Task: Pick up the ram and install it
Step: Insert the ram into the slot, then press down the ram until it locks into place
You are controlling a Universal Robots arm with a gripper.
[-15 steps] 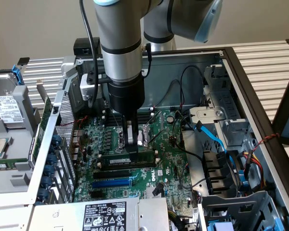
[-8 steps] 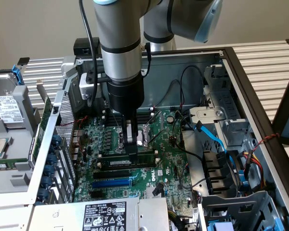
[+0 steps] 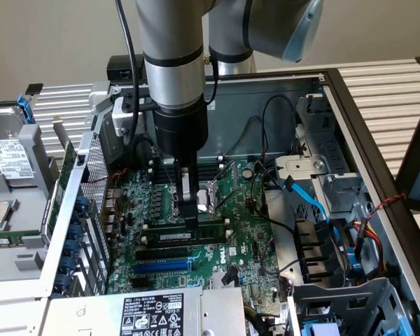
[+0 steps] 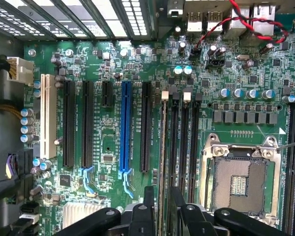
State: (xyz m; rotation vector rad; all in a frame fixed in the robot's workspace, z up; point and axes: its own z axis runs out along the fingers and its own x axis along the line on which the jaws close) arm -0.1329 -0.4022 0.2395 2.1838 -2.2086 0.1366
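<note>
The motherboard [image 3: 243, 241] carries one white slot [image 4: 49, 115], one blue slot [image 4: 126, 128] and one ram [image 3: 185, 236], which stands on edge beside empty memory slots [image 4: 184, 147]. The gripper [image 3: 189, 218] straddles the ram's middle; I cannot tell whether it clamps. The ram is probably light, stiff and fragile, best held by its long edges.

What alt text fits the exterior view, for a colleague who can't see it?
The gripper on the grey arm reaches down into an open computer case and straddles the ram standing edge-down on the green motherboard, between the CPU socket and a blue expansion slot.
</note>
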